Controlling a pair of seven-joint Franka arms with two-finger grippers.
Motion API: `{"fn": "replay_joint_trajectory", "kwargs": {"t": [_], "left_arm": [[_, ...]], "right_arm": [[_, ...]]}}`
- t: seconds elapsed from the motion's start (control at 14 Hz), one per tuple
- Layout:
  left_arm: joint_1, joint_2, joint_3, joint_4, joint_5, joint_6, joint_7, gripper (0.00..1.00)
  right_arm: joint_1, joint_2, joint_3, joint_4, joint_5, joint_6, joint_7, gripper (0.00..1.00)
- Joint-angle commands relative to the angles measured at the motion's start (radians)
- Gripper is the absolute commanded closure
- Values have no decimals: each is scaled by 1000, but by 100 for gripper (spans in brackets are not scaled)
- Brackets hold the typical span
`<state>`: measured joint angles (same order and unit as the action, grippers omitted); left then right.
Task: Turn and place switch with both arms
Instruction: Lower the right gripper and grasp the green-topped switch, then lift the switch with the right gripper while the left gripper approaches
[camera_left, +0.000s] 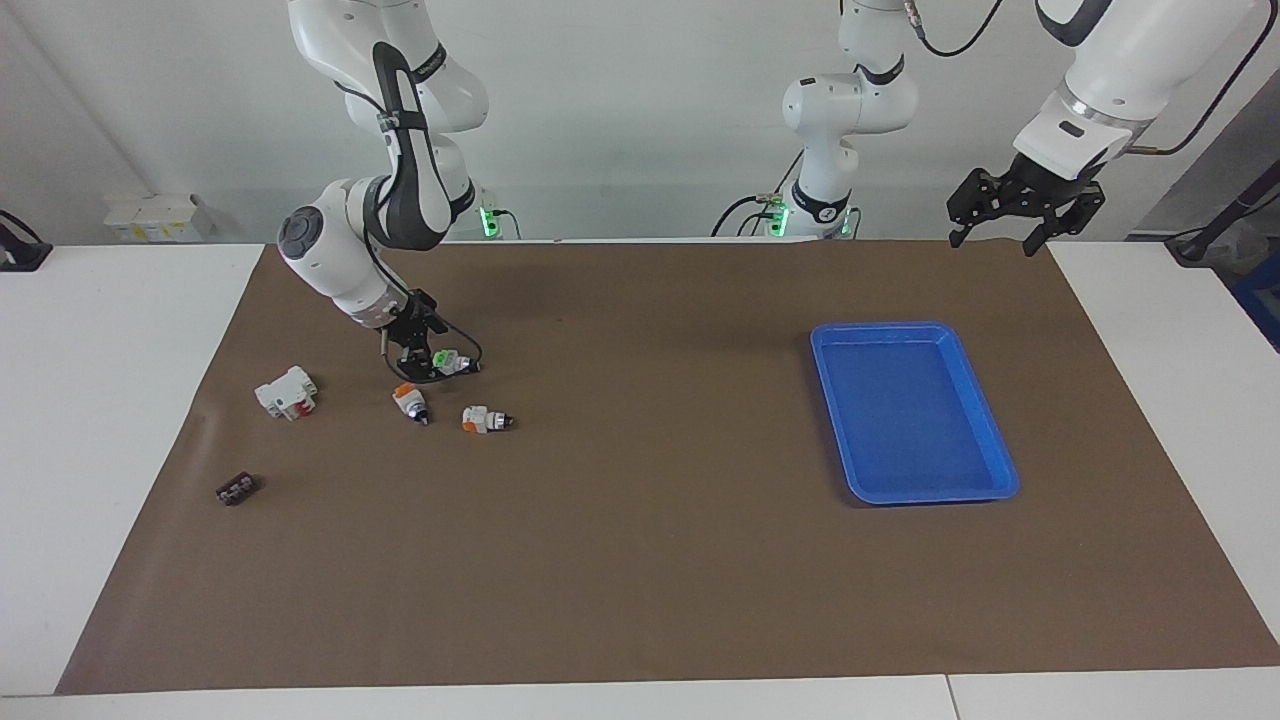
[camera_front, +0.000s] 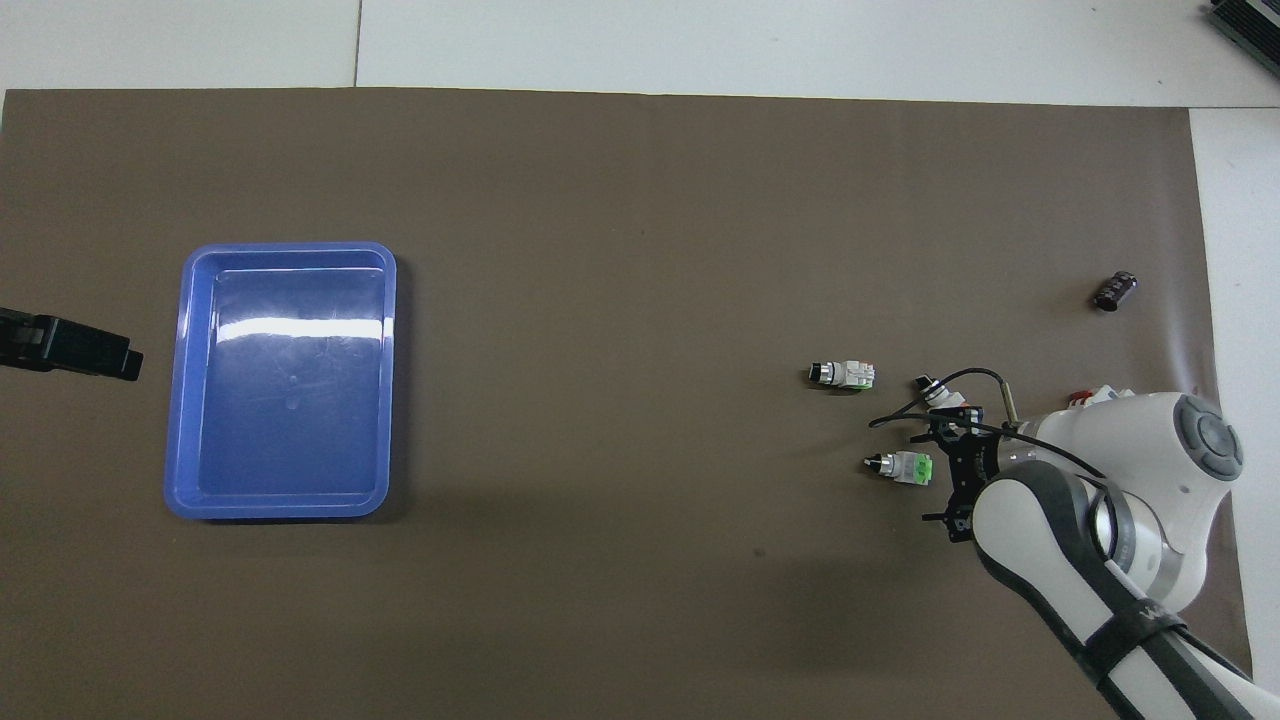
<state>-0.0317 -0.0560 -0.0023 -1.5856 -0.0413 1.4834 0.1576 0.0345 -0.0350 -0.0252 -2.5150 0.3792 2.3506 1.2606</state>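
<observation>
The switch, white with a green end and a black-and-silver tip, lies on the brown mat toward the right arm's end of the table. My right gripper is down low at the switch's green end, open, with nothing between its fingers. Whether it touches the switch I cannot tell. My left gripper hangs open and empty in the air by the left arm's end of the mat, where that arm waits.
Two orange-ended switches lie just beside the green one, farther from the robots. A white-and-red block and a small black part lie toward the right arm's end. A blue tray sits toward the left arm's end.
</observation>
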Motion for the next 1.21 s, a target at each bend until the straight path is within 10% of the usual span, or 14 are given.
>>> {"fn": "replay_joint_trajectory", "kwargs": {"t": [0.0,0.14,0.36,0.93,1.14], "left_arm": [[-4,-25,-1,-25,9,5,-15,0],[-4,-24,-1,-24,9,11,-13,0],[-4,-13,-1,-4,3,29,-13,0],[-4,-19,-36,-1,-31,12,-21,13],[-4,-16,-51,13,-87,-8,-101,38]], "right_arm": [[-1,-25,7,-34,53,38,-36,0],[-1,-25,7,-39,58,38,-49,27],[-1,-26,7,-44,110,36,-67,100],[-56,-43,1,160,173,-365,-368,100],[-42,-37,4,232,282,-459,-371,100]]}}
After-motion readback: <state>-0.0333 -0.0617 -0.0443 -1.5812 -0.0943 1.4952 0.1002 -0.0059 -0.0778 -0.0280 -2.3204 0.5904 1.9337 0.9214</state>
